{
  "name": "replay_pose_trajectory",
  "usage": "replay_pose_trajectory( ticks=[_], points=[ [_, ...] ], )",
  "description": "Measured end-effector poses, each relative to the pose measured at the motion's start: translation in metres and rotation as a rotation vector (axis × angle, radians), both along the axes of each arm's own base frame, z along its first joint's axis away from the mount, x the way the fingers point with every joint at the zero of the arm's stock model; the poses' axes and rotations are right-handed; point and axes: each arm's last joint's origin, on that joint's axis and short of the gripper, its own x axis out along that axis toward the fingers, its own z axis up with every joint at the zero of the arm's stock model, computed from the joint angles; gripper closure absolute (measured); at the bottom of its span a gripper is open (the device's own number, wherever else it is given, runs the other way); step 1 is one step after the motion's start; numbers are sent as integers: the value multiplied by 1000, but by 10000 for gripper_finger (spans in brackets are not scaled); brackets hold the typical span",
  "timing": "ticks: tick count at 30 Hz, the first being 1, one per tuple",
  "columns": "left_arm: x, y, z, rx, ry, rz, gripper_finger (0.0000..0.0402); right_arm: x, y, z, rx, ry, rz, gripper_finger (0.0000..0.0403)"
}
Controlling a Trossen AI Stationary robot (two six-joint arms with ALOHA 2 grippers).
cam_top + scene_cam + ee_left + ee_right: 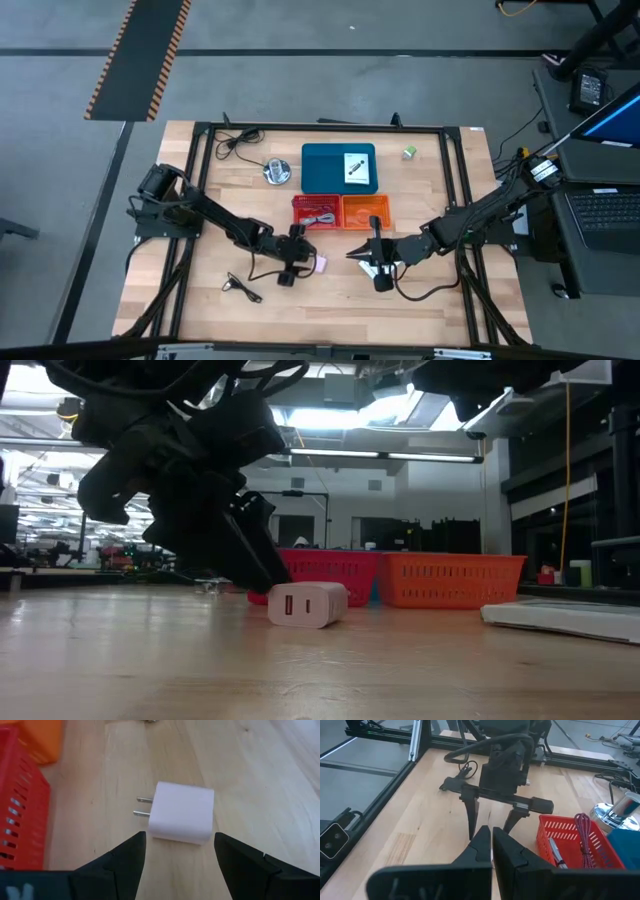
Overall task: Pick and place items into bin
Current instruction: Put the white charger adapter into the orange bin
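Observation:
The tiny pale cube [181, 813] is a white plug block with two metal prongs, lying on its side on the wooden table [180, 270]. My left gripper [180, 845] is open, low over the table, its fingertips just short of the cube and on either side of its line; it touches nothing. In the low view the cube [307, 604] sits beside the left gripper's fingers [255, 560]. My right gripper [491, 840] is shut and raised, facing the left one. One white card [372, 268] lies flat under it; another card [354, 167] lies in the blue bin [322, 180]. The green cube [409, 152] rests near the far edge.
A red basket [317, 211] with a cable inside and an orange basket [365, 211] stand just beyond both grippers. The silver disc [275, 172] sits left of the bin. Black cables lie at the far left [237, 140] and near left [242, 287].

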Motion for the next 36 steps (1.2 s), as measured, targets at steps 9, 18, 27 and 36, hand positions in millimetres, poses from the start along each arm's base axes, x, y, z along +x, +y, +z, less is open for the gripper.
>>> replay_pose_trajectory(
  ticks=[9, 18, 27, 36],
  points=[
    [4, 0, 15, -107, -62, 136, 171, 0, 0, -1, -8, 7, 2, 403],
    [21, -10, 37, -207, -53, 308, 171, 0, -1, -1, -34, 14, 8, 403],
    [37, -34, 56, -186, 3, 488, 171, 0, -1, -2, -103, 16, 34, 403],
    [62, -40, 38, -226, 167, 696, 171, 0, -1, -2, -189, 13, 67, 403]
  ],
)
